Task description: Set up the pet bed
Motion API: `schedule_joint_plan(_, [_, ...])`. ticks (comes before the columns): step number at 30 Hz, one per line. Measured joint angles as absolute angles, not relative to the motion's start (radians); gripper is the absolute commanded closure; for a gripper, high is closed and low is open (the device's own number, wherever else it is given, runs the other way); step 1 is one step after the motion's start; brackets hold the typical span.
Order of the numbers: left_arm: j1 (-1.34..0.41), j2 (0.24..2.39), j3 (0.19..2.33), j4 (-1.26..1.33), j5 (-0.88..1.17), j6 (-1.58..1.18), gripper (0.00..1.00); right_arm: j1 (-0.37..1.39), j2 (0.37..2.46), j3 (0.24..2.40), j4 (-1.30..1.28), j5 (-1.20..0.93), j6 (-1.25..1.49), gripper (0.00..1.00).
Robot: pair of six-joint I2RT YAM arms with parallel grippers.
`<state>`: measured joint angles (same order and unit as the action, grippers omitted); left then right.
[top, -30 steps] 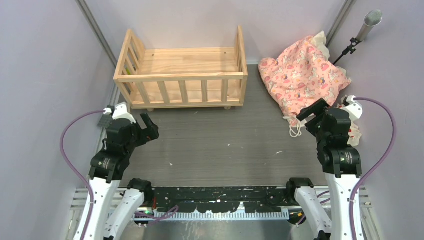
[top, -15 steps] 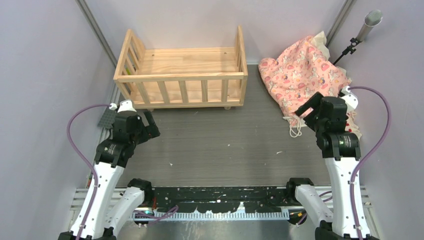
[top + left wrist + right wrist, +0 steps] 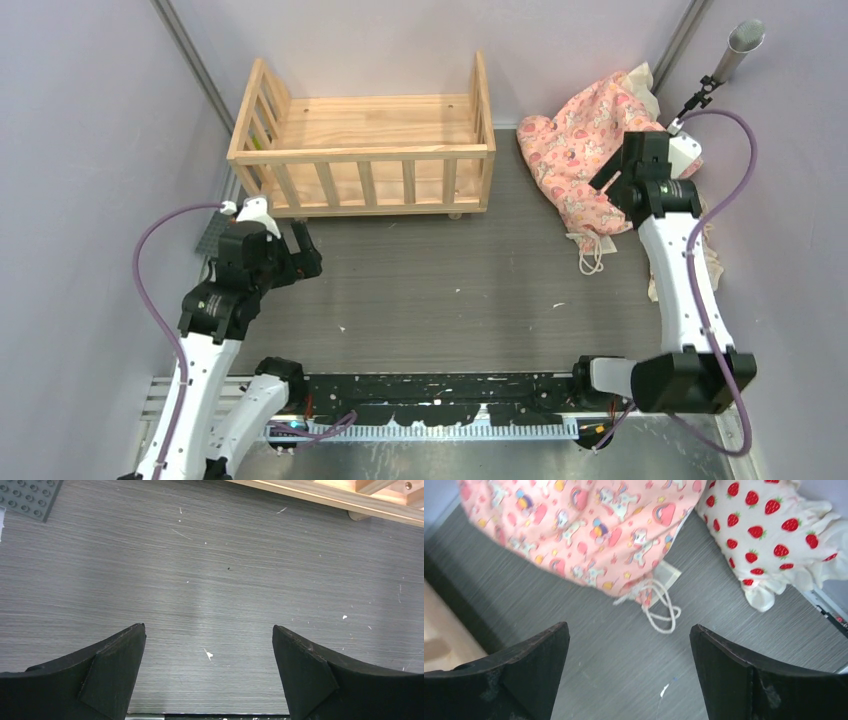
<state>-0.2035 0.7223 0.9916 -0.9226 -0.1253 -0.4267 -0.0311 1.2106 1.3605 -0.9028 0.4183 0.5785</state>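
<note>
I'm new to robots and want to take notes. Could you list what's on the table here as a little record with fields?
Pet bed: wooden, empty, upright, far left
Pink cushion: crumpled, far right, outside the bed
Strawberry pillow: beside the cushion
Left claw: open, over bare table, holding nothing
Right claw: open, pointed toward the cushion's ties

The left arm point(image 3: 202, 372) and right arm point(image 3: 678, 275) share white links, black joint housings and black base blocks, a purple cable point(image 3: 138, 262) looping back from behind each wrist, and broad, matte black wedge-shaped fingers point(image 3: 107, 672) with scuffed, dusty edges.
</note>
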Motion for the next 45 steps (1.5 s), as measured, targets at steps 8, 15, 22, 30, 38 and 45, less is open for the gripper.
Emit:
schedule_joint_plan(8, [-0.204,0.664,0.977,-0.917,-0.085,-0.398,0.0,-0.16,1.512,1.481,-0.798,0.48,0.601,0.05])
schedule_joint_plan(15, [-0.204,0.672,0.97,-0.911,-0.044,-0.383,0.0,-0.171,1.672,1.493,-0.648,0.543,0.58,0.04])
schedule_joint_plan(22, [-0.204,0.7,0.966,-0.908,0.005,-0.38,0.0,-0.177,1.793,1.493,-0.472,0.613,0.529,0.04])
schedule_joint_plan(30, [-0.204,0.713,0.963,-0.901,0.03,-0.377,0.0,-0.21,1.917,1.497,-0.302,0.582,0.495,0.07])
schedule_joint_plan(38, [-0.204,0.72,0.963,-0.894,0.039,-0.377,0.0,-0.213,2.021,1.535,-0.239,0.516,0.477,0.63])
schedule_joint_plan(45, [-0.204,0.72,0.962,-0.892,0.039,-0.376,0.0,-0.207,1.987,1.483,-0.173,0.468,0.481,0.99])
